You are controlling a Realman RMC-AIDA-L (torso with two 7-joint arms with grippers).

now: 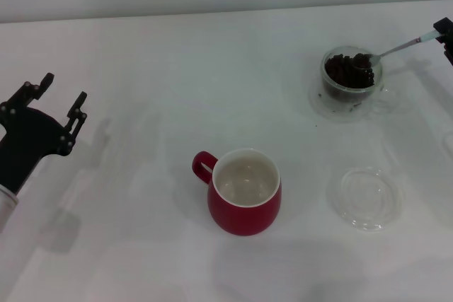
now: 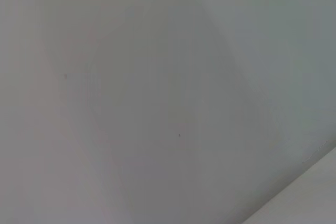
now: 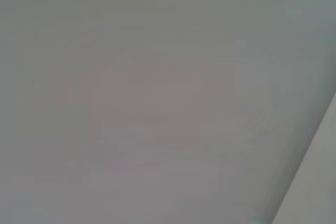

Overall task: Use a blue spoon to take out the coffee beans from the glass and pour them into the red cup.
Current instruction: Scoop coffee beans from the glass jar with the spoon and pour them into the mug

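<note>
1. The bench (image 1: 141,54) is a plain matte white surface; both wrist views show only blank pale surface.
2. The glass (image 1: 352,83) stands near the far right corner of the bench. It is clear and round, on a clear saucer-like base, and is filled most of the way with coffee beans (image 1: 343,74) (small, dark, glossy ovals).
3. The blue spoon (image 1: 396,50) is slender, with a shiny metal neck and a pale blue handle end. Its bowl lies among the beans at the top of the glass, and the handle slants up toward the right edge.
4. The right gripper (image 1: 446,33) is only partly in view at the right edge, a dark block meeting the spoon's handle end; it appears to be holding the spoon there.
5. The red cup (image 1: 245,192) sits near the middle of the bench toward the near edge: glossy red ceramic, rounded, white inside, loop handle pointing left.
6. A flat clear dish (image 1: 367,197) lies to the right of the cup, apart from it.
7. The left gripper (image 1: 62,107) hangs over the left edge, black fingers spread wide, holding nothing.
8. No writing is legible anywhere.
</note>
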